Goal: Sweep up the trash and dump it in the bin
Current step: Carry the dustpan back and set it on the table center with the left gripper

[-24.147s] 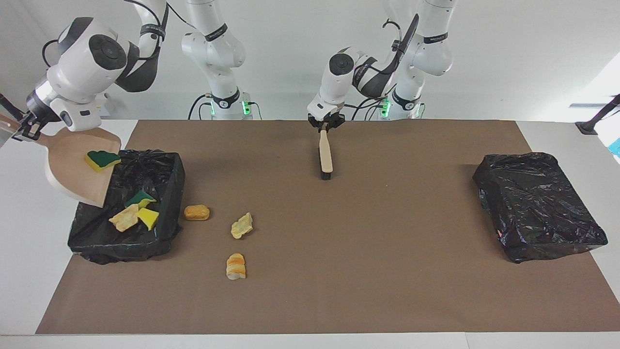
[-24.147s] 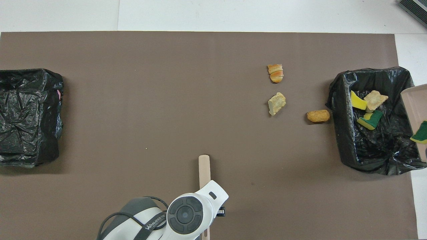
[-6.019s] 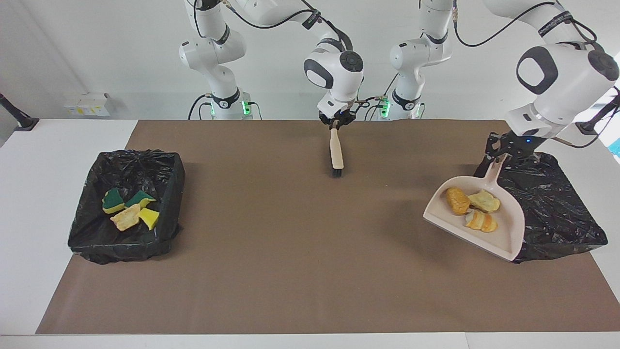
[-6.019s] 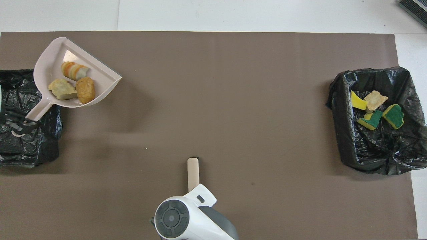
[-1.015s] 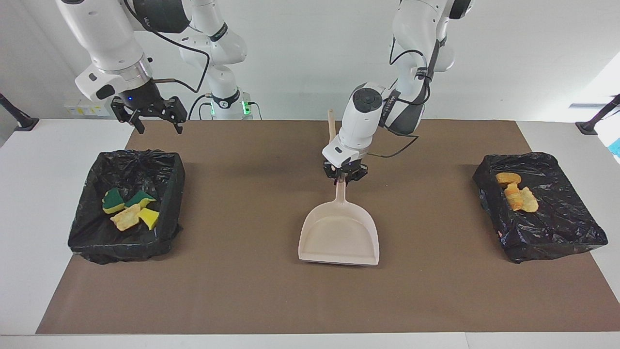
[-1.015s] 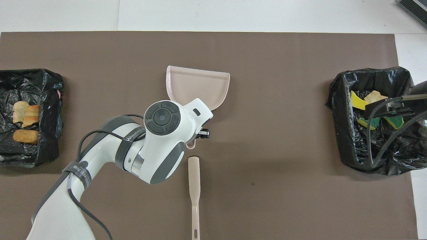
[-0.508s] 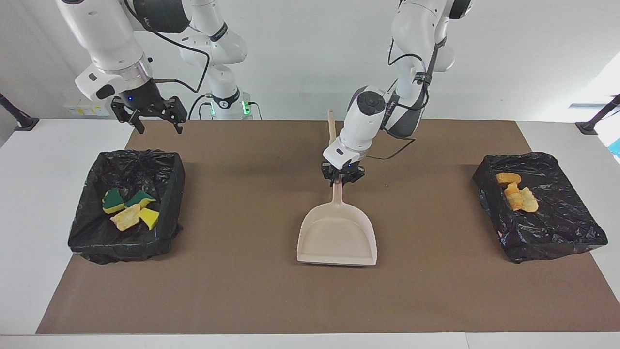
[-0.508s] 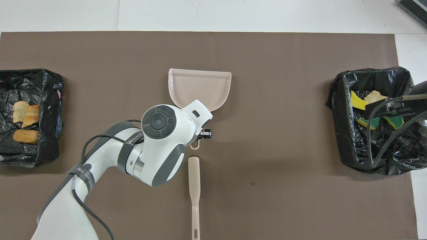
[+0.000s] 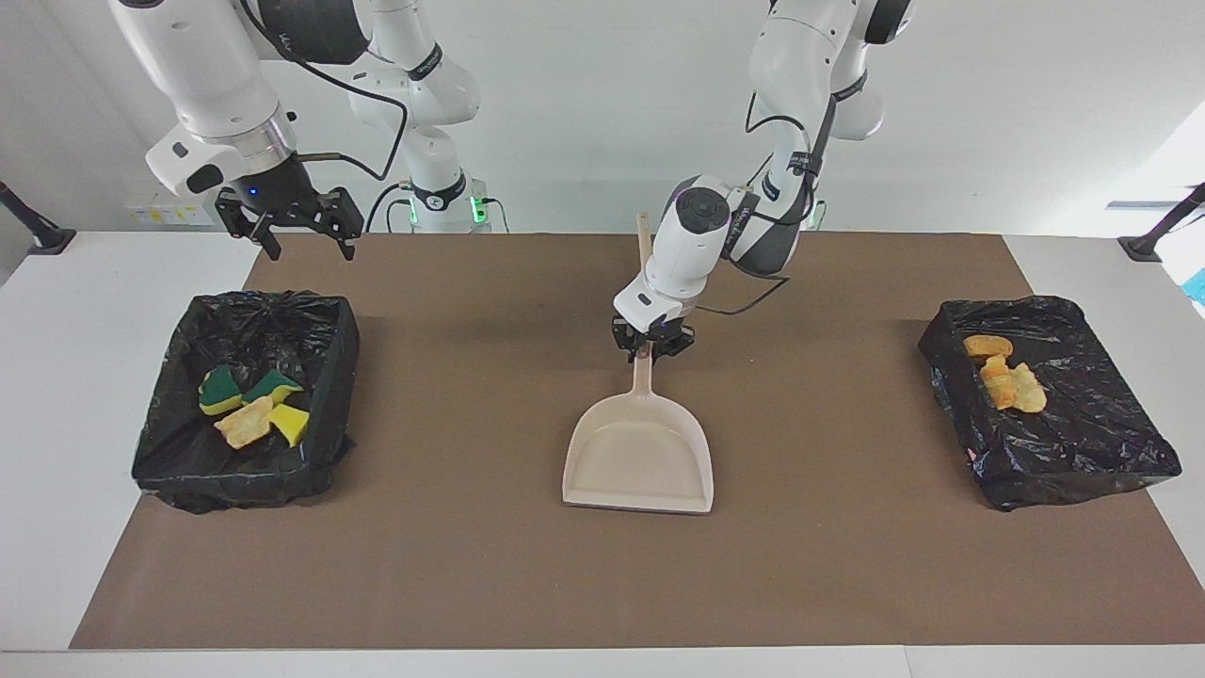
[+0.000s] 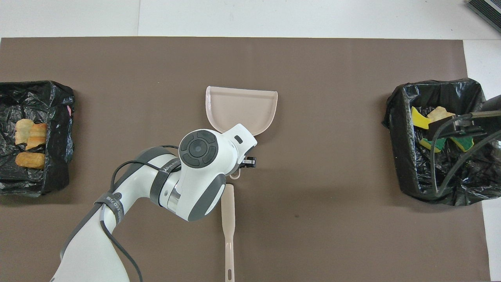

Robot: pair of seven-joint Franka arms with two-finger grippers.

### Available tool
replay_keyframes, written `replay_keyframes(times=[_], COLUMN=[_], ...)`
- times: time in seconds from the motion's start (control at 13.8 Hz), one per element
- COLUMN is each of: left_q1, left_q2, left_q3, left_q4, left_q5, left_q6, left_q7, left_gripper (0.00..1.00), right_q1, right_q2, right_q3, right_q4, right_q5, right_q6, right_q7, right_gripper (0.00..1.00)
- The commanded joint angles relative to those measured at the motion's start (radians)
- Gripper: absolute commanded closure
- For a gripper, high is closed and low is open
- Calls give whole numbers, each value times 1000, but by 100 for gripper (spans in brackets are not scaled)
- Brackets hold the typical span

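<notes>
Jaws of left gripper (image 9: pixel 650 347) open at the dustpan (image 9: pixel 638 459) handle; right gripper (image 9: pixel 299 226) spread; binned trash (image 9: pixel 1004 377) looks light, soft

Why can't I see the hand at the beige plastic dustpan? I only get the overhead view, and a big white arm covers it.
Observer: The facing view shows it. The left gripper is opening at the thin handle of the beige plastic dustpan.
Operator: What's the dark thing over the bin with sponges?
Observer: That's the right gripper. Its fingers are spread open and hold nothing, and it is raised well above the black-bag-lined bin with the yellow-and-green sponge scraps.
</notes>
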Motion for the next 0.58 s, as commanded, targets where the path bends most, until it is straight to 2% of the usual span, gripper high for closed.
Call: replay_keyframes(times=[0.0,0.22,0.51], left_q1=[1,47,179], left_q2=[-50,-100,-192], left_q3=[27,59,61], left_q4=[-3,16,16], left_q5=[-13,-5,-4], left_q6=[-12,-108,-214], left_q7=[11,11,48], left_gripper=[0,0,0], right_q1=[-3,-3,-3], right_q2=[-22,-22,-22], right_q3=[-3,-3,-3], right_q4=[-29,-29,-29], right_q5=[15,15,15], right_q6=[18,18,18], right_q7=[-4,-4,-4], right_gripper=[0,0,0])
